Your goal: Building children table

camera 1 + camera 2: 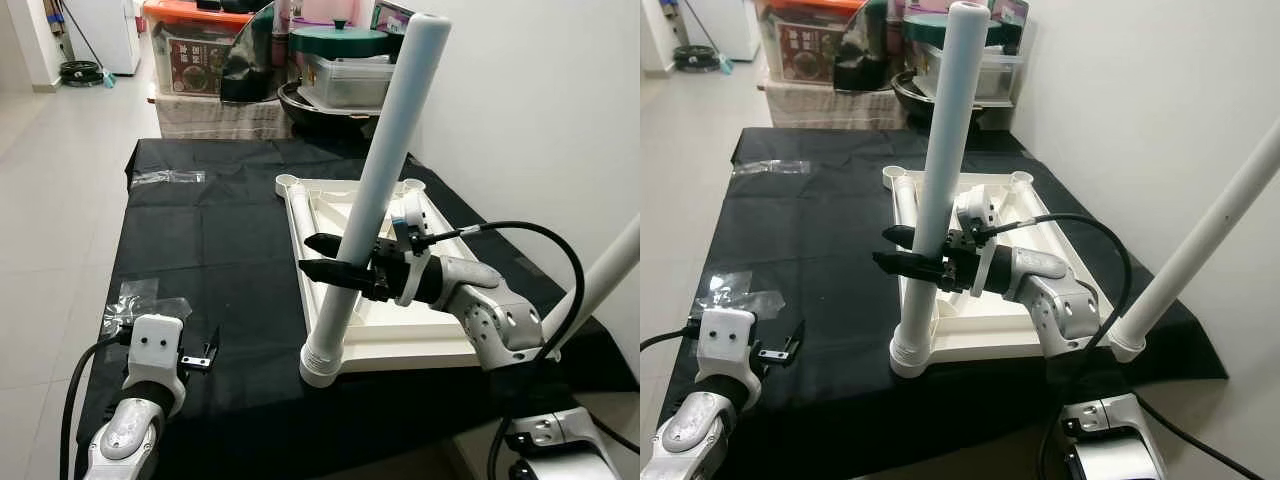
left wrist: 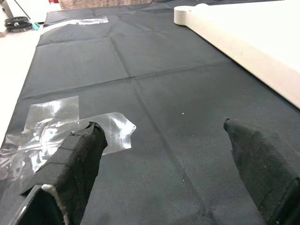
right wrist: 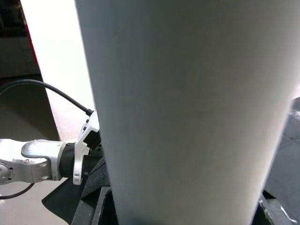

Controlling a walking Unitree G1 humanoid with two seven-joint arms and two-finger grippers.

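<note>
A white tabletop (image 1: 400, 345) lies upside down on the black cloth. A long white table leg (image 1: 390, 140) stands tilted in its near left corner socket (image 1: 322, 362). My right gripper (image 1: 312, 256) is shut on this leg at mid height, one finger on each side; the leg (image 3: 187, 108) is very close in the right wrist view. A second white leg (image 1: 1200, 240) rises from the near right corner. My left gripper (image 2: 161, 136) is open just above the cloth, well left of the tabletop, with nothing between its fingers (image 2: 79, 159).
Clear strips of tape lie on the cloth by my left gripper and at the far left (image 1: 165, 177). Storage boxes (image 1: 200, 50) and a covered pot (image 1: 340, 40) stand beyond the far edge. A white wall runs along the right.
</note>
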